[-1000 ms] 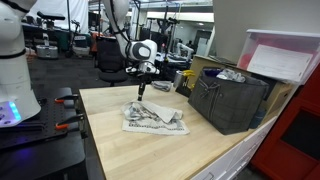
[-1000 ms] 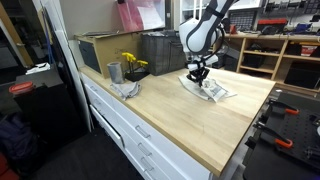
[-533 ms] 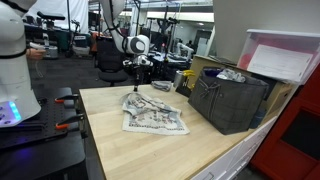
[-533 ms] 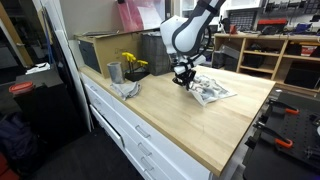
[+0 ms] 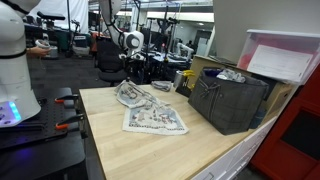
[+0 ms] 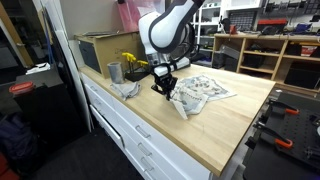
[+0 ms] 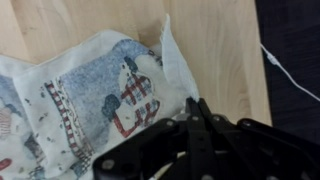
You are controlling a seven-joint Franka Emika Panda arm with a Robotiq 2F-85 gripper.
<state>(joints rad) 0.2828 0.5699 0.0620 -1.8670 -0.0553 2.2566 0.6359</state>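
- In an exterior view, the black two-fingered gripper (image 5: 130, 77) is standing fully closed and pinching one edge of the white, blue-grey and red printed cloth (image 5: 155, 120).
- That edge is hanging raised just below the fingertips because they are carrying it. The rest is lying flat on the light wooden tabletop (image 5: 130, 155), in front of the fingers and to their right.
- The pinch itself is too small to make out here, and the background clutter is making the finger outlines hard to read.
- In an exterior view, the gripper (image 6: 167, 92) is showing the same closed grip. A fold of the printed cloth (image 6: 205, 90) is drooping under the fingertips onto the tabletop (image 6: 200, 135), and the remainder is spreading away on their far side.
- A grey metal cup (image 6: 114, 72), yellow-handled tools (image 6: 132, 62) beside it and a crumpled grey rag (image 6: 127, 89) are sitting well apart from the fingers, near the table's front edge.
- In the wrist view, the fingers (image 7: 207, 128) are showing at the bottom, pressed together with no gap between them.
- They are covering the exact spot where the fabric is being held.
- The printed cloth (image 7: 100, 90) is lying ahead of the fingertips and to one side, with a corner peaking just ahead of them. The picture's edge is cutting off its far part.
- A thin white cable (image 7: 290, 75) is lying on the dark floor off the table, to the other side of the fingers.
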